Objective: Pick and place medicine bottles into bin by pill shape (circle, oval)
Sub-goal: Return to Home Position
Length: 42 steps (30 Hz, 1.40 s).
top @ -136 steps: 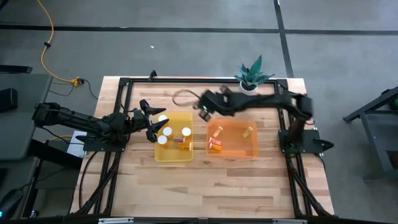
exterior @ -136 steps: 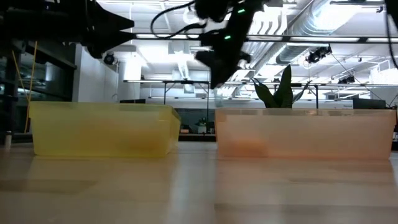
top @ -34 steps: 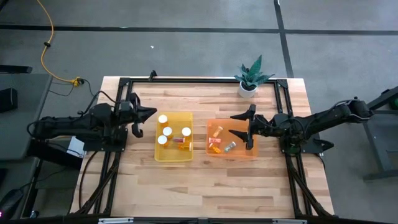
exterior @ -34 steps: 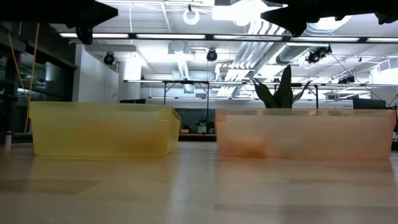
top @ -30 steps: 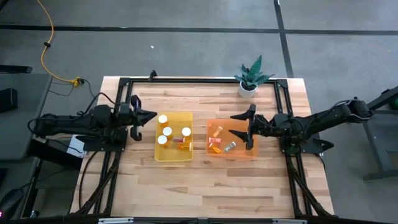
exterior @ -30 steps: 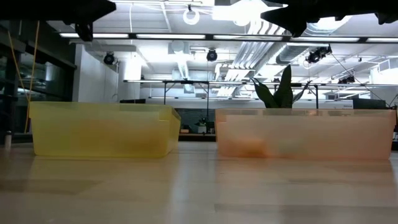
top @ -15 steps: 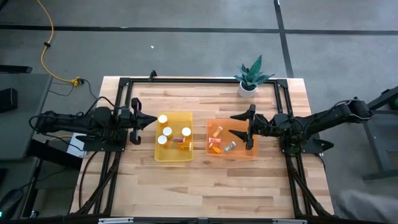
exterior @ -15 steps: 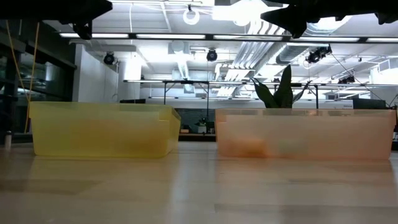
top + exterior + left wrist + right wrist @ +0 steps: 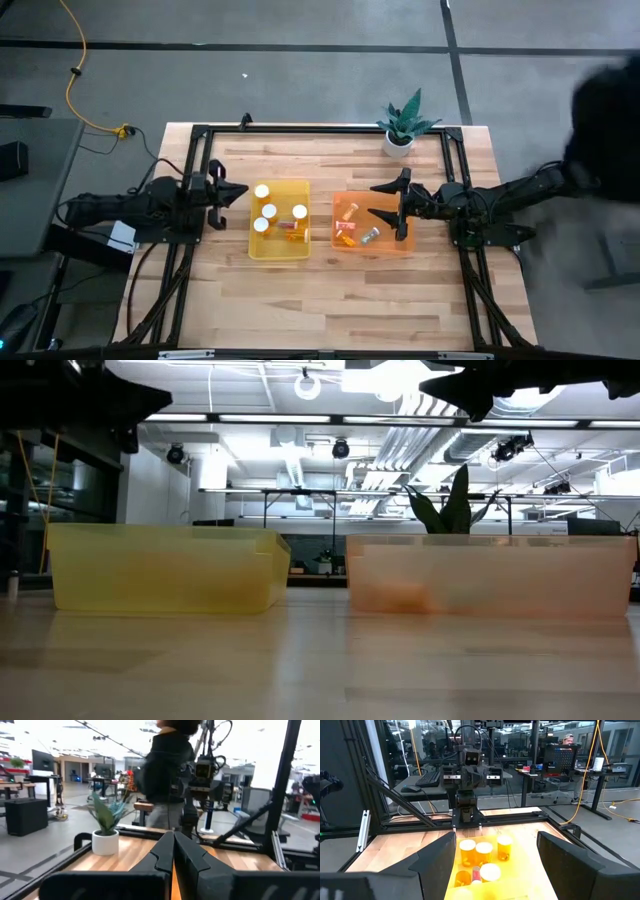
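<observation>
The left arm has drawn back from the yellow bin point(image 9: 279, 257). The left gripper point(image 9: 236, 191) now hangs just beside the bin's left wall, and its jaws, which stood apart some seconds ago, are pressed together on nothing. The right gripper point(image 9: 387, 203) has not moved in the last second: it hovers over the orange bin point(image 9: 376, 250) with its jaws spread wide and empty. All the medicine bottles point(image 9: 268, 210) I can see lie inside the two bins, and none is on the bare table point(image 9: 330, 300). A person point(image 9: 608, 110) has come in at the right side of the table. I judge the sorting to be finished, with only the retreat of the arms left.
</observation>
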Motion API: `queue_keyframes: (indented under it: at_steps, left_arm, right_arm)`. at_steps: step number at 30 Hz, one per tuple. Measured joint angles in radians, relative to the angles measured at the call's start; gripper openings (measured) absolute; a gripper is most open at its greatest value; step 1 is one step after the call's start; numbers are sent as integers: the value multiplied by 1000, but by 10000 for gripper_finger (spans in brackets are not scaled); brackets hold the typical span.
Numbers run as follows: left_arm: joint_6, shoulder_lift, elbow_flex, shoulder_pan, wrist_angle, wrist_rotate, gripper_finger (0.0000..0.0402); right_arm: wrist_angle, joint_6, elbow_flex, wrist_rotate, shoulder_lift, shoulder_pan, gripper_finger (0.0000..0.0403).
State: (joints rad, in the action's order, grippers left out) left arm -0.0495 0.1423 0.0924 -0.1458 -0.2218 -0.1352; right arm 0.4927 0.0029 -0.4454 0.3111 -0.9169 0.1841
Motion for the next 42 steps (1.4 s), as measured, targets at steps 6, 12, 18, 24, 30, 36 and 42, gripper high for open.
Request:
queue_keyframes:
  at_steps: [6,12,18,24,30,36,42]
  left_arm:
    - [-27,-103,-4,-38,147,30,0]
    - [-45,-139,-4,-37,206,22,0]
    - [-56,-125,-81,-37,97,14,0]
    - [-79,-118,-82,-35,196,28,0]
    - [-51,-103,-81,-35,204,53,0]
    - [-25,-74,-81,-37,201,53,0]
    - [-26,-70,-81,-37,200,51,0]
  right_arm:
    - [-3,0,0,0,0,0,272]
    - [-6,21,0,0,0,0,272]
    - [-7,24,0,0,0,0,272]
    - [-18,24,0,0,0,0,272]
    - [-36,26,0,0,0,0,272]
    - [-67,13,0,0,10,-1,268]
    - [-251,-11,0,0,126,-3,179]
